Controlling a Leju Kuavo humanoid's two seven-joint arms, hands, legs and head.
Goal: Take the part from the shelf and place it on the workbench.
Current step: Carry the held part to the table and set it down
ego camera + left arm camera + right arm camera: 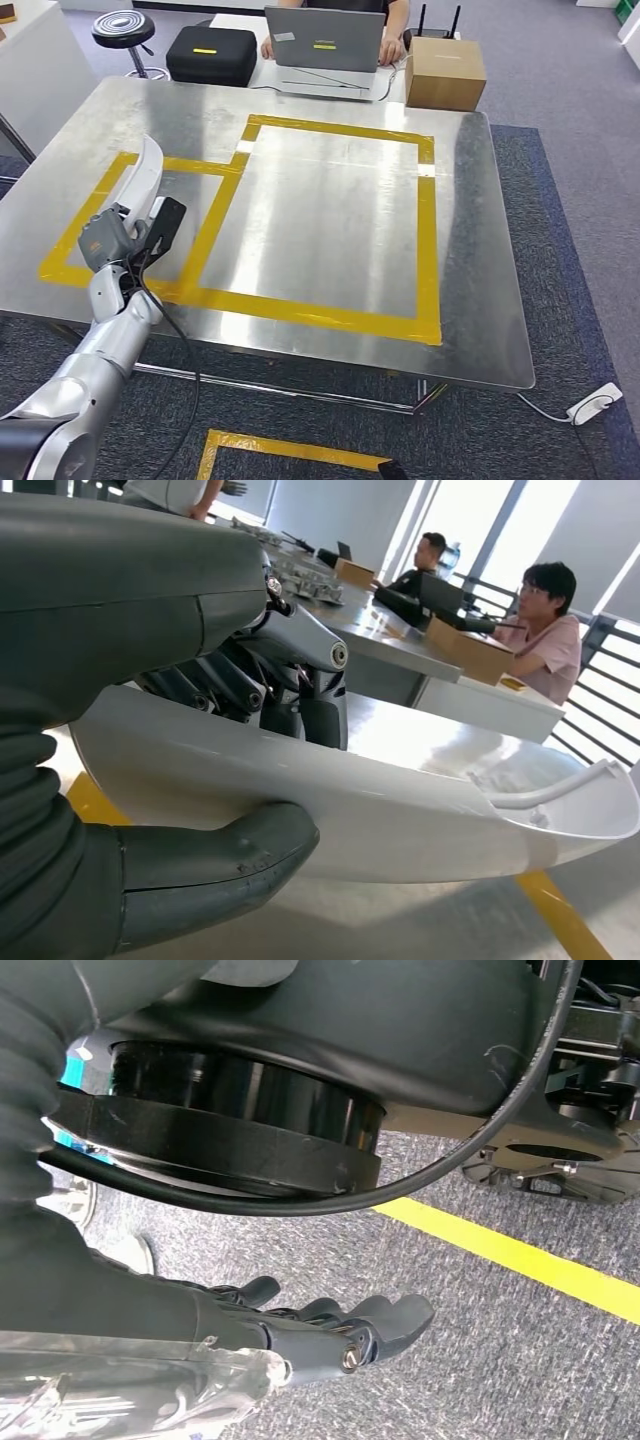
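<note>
My left hand (pixel 124 235) grips a long white curved part (pixel 143 180) over the left side of the steel workbench (pixel 468 250), inside the smaller yellow-taped rectangle (pixel 189 168). The part points away from me, just above the tabletop. In the left wrist view the thick grey thumb (pixel 219 865) wraps one side of the white part (pixel 423 810) and the dark fingers (pixel 302 685) close on the other side. My right hand (pixel 355 1335) hangs beside my body above grey carpet, its dark fingers stretched out and apart with nothing in them.
A larger yellow-taped square (pixel 340 220) fills the middle of the bench. Beyond the far edge stand a cardboard box (pixel 444 72), a laptop (pixel 324 42) with a person's hands at it, a black case (pixel 211 55) and a stool (pixel 124 30). A white power strip (pixel 596 403) lies on the carpet at right.
</note>
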